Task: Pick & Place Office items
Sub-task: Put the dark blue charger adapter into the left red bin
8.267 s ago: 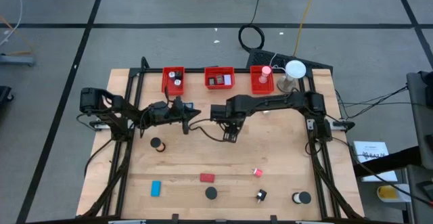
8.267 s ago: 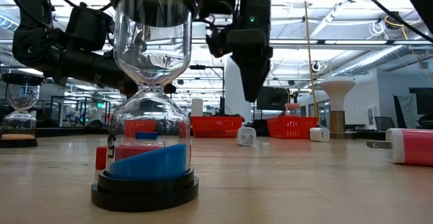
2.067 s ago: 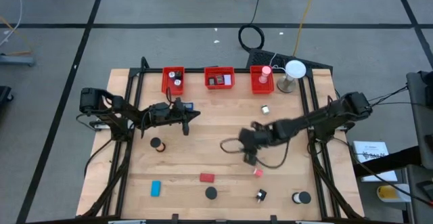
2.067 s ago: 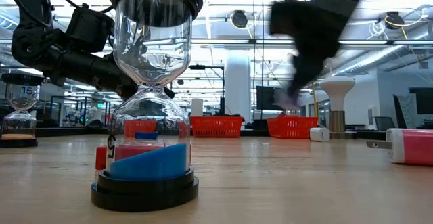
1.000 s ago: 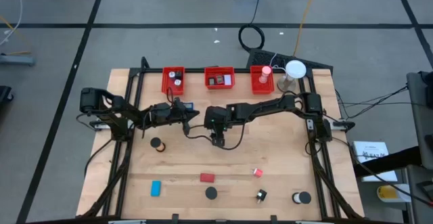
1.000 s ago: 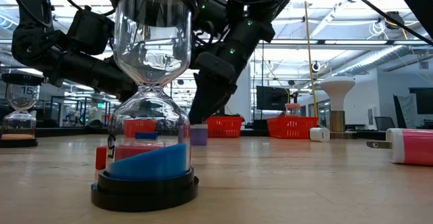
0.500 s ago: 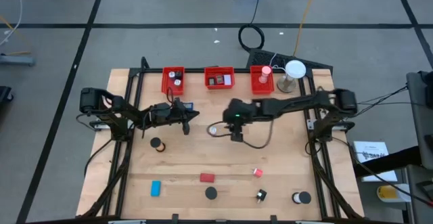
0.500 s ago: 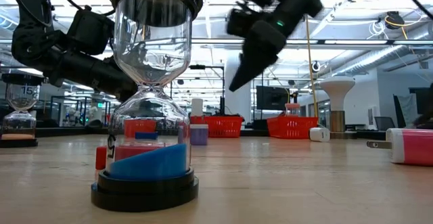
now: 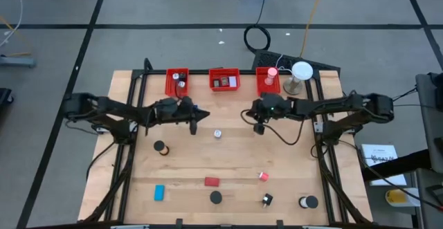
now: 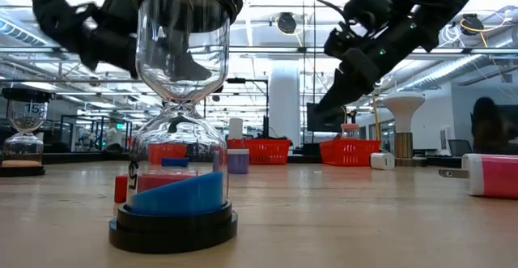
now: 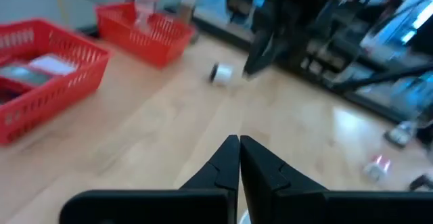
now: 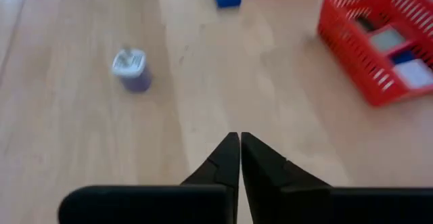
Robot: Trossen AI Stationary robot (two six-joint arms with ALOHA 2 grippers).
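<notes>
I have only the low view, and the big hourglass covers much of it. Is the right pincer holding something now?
Observer: No. The right pincer is shut with nothing between its fingers.
Operator: Where does the small purple piece lie?
Observer: The purple piece lies on the table, outside the red bins.
Operator: And the left pincer?
Observer: The left pincer is shut and empty too.

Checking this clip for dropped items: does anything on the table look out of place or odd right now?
One thing: a small white-and-purple piece sits alone on bare wood below the middle red rectangular bin, not in any bin. The right pincer is shut on nothing, off to its side, so it looks dropped or left behind.
</notes>
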